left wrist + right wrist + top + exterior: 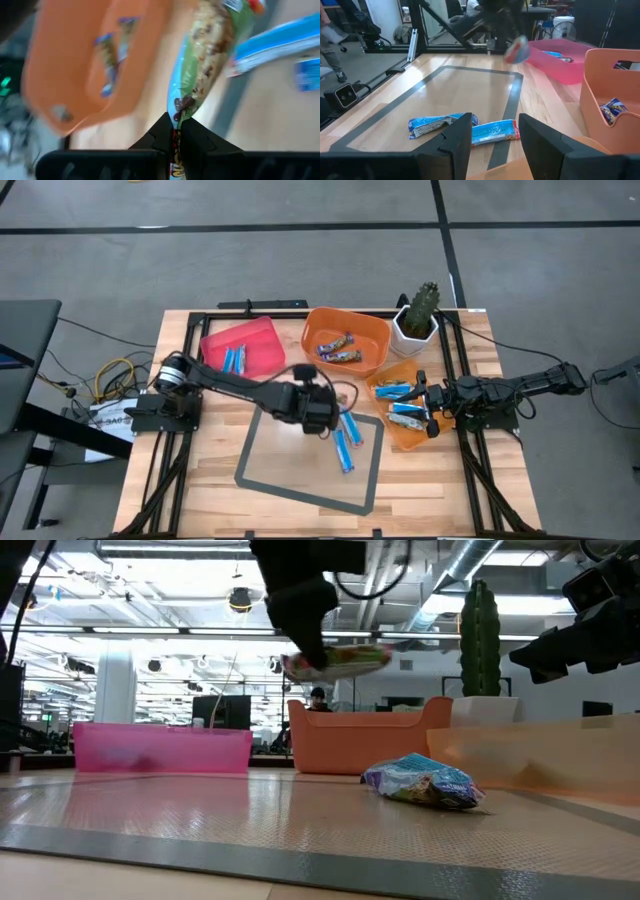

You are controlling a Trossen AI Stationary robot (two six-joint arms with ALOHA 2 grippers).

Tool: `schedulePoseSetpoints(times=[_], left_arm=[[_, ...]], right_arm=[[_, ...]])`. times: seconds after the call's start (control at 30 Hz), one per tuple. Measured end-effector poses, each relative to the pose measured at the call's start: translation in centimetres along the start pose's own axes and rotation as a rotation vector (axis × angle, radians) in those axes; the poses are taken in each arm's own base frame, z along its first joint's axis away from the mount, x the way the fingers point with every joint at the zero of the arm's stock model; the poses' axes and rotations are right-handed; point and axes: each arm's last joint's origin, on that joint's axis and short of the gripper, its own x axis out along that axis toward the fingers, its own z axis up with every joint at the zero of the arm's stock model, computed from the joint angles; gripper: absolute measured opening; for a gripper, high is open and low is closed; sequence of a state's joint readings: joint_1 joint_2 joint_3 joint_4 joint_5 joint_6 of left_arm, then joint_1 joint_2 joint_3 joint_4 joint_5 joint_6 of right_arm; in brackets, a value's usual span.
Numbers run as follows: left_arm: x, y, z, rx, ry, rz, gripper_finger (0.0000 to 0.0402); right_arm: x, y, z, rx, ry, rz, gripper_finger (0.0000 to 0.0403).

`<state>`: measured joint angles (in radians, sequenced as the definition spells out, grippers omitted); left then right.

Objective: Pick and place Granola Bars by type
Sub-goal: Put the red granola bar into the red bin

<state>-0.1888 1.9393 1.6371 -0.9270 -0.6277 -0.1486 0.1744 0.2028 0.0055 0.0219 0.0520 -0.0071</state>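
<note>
I run 2 arms over a wooden table with a grey-bordered mat (262, 463) at its centre. My left gripper (327, 416) hangs above the mat's far edge, fingers pressed together on the crimped end of a green granola bar (202, 65), lifted clear of the mat. Its glossy wrapper shows oats and chocolate chips.

Sorting looks roughly half done. Beyond the mat, a shallow red tray (262, 340) holds 2 blue bars (234, 360), a deep rounded orange bowl (375, 340) holds 2 brown and purple bars (338, 348), and a flat translucent orange tray (402, 432) just beside the mat holds several blue bars (394, 390). 2 long, shiny, crinkled blue bars (346, 439) lie on the mat unsorted.

My right gripper (426, 405) waits over the flat orange tray, fingers spread, holding nothing.
</note>
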Motion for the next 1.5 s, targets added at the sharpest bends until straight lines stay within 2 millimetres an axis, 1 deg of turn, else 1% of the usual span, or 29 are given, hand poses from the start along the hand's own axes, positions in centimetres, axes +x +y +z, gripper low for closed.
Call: schedulePoseSetpoints(times=[0.3,0.53,0.67,0.77,0.9,0.97,1.17,1.33,1.5], left_arm=[[-2.0,4.5,-2.2,-0.186,0.123,0.215,0.0015],[-3.1,7.3,-4.1,-0.334,0.211,0.354,0.0015],[-3.8,8.8,-5.0,-0.426,0.221,0.408,0.0015],[-4.0,9.7,-6.3,-0.491,0.218,0.422,0.0015],[-3.8,10.7,-8.8,-0.568,0.208,0.431,0.0015],[-3.5,11.2,-10.0,-0.612,0.193,0.434,0.0015],[-1.6,12.3,-13.6,-0.761,0.149,0.443,0.0015],[0.9,12.8,-16.2,-0.896,0.135,0.431,0.0015],[3.6,13.2,-18.0,-1.035,0.155,0.352,0.0015]], right_arm=[[0.0,0.0,0.0,0.000,0.000,0.000,0.0154],[0.0,0.0,0.0,0.000,0.000,0.000,0.0154],[0.0,0.0,0.0,0.000,0.000,0.000,0.0154],[0.0,0.0,0.0,0.000,0.000,0.000,0.0154],[0.0,0.0,0.0,0.000,0.000,0.000,0.0154],[0.0,0.0,0.0,0.000,0.000,0.000,0.0154],[0.0,0.0,0.0,0.000,0.000,0.000,0.0154],[0.0,0.0,0.0,0.000,0.000,0.000,0.0154],[0.0,0.0,0.0,0.000,0.000,0.000,0.0154]])
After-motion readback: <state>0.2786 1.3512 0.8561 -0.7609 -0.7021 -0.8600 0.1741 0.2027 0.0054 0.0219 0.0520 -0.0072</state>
